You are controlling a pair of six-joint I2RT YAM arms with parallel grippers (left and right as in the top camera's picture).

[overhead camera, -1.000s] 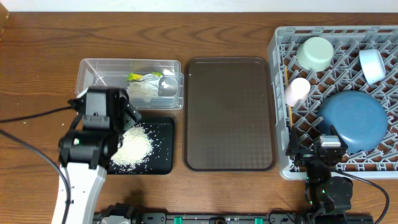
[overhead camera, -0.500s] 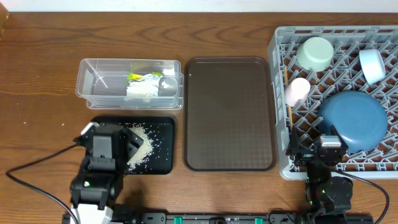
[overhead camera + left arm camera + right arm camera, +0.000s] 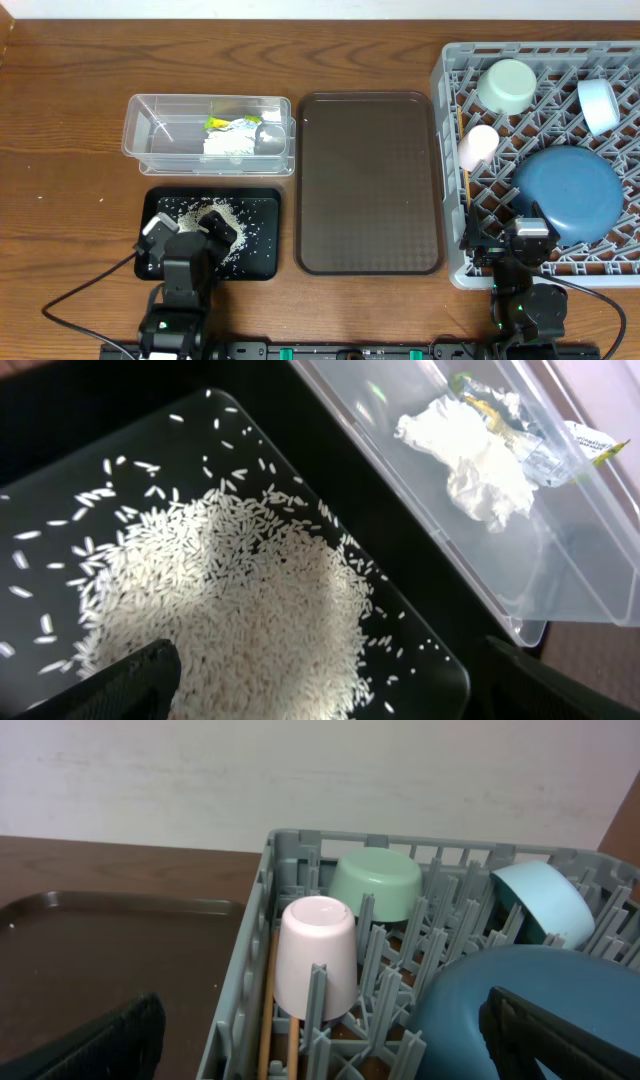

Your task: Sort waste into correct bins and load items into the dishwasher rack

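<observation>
Some rice (image 3: 232,225) hides under the left arm (image 3: 180,275).

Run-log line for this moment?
left gripper: open over rice on black tray | tissue, wrapper: clear tub | plate, cup, chopsticks, mint bowl, pale bowl: rack | right gripper: open by rack

Quick headcount from my end: one big square grey plastic rack (image 3: 560,100) holding one round blue plate (image 3: 567,192), two bowls (one mint-green bowl (image 3: 506,85), one pale-blue bowl (image 3: 598,104)), one small pink cup (image 3: 478,146) and two wooden chopsticks (image 3: 268,1010). On the table I count one clear plastic tub (image 3: 135,120), one flat black tray (image 3: 265,240) and one dark brown serving tray (image 3: 370,180). One crumpled white tissue (image 3: 228,146), one yellow-green snack wrapper (image 3: 228,124), and one heap of white rice grains (image 3: 230,610), way too many to count.
</observation>
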